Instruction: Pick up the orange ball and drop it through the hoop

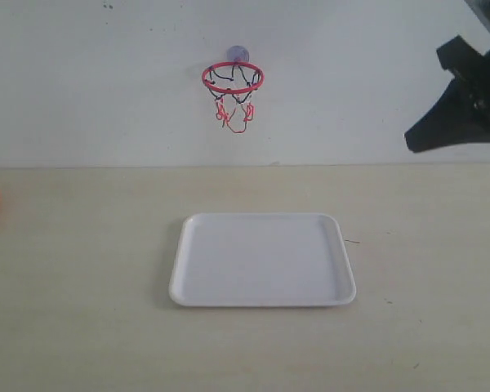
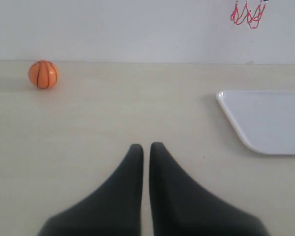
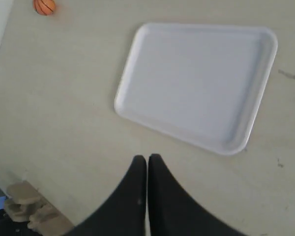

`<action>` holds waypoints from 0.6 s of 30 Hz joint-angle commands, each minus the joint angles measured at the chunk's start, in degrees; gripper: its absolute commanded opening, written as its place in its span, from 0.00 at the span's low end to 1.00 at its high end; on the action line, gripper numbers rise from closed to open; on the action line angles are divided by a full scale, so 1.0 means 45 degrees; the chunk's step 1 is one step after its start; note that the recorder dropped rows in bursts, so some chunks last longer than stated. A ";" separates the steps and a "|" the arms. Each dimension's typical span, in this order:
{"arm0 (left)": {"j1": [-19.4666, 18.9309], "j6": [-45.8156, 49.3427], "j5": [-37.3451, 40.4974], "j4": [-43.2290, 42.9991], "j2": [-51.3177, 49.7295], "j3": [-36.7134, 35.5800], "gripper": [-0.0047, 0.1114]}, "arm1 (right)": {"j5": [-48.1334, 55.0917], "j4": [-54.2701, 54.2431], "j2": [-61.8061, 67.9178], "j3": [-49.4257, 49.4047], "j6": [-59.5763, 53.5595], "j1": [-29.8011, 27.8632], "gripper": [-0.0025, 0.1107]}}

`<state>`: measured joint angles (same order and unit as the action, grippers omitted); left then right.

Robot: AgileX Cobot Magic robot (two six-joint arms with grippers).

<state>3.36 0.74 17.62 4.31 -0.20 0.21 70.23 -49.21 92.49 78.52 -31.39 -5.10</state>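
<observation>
Both my left gripper point(image 2: 146, 147) and right gripper point(image 3: 147, 158) are sitting pinched shut, empty. The orange ball point(image 2: 44, 74) is resting on the table point(image 2: 113, 113) at 10 o'clock off my left, well apart; left nearer.

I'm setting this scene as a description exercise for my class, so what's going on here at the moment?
Nothing is being handled yet. The orange ball sits alone on the table near the wall, well off to the left of the white tray. The hoop is fixed to the wall behind the tray. The left gripper and the right gripper are both shut, hold nothing, and are well clear of the ball.
</observation>
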 commanded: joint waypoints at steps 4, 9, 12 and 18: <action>-0.0022 0.0040 -0.0026 0.0139 0.0044 -0.0047 0.08 | -0.0058 0.0091 -0.0203 -0.1179 0.0124 0.0023 0.02; -0.0022 0.0040 -0.0026 0.0139 0.0044 -0.0047 0.08 | -0.0058 -0.0090 -0.0090 -0.1179 0.0124 0.0023 0.02; -0.0022 0.0040 -0.0026 0.0139 0.0044 -0.0047 0.08 | -0.0058 0.0042 -0.0145 -0.1179 0.0124 0.0023 0.02; -0.0022 0.0040 -0.0026 0.0139 0.0044 -0.0047 0.08 | -0.1390 0.0066 -0.1232 -0.1179 0.0124 0.0023 0.02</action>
<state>3.36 0.74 17.62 4.31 -0.20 0.21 67.12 -48.73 90.41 73.27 -30.80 -5.10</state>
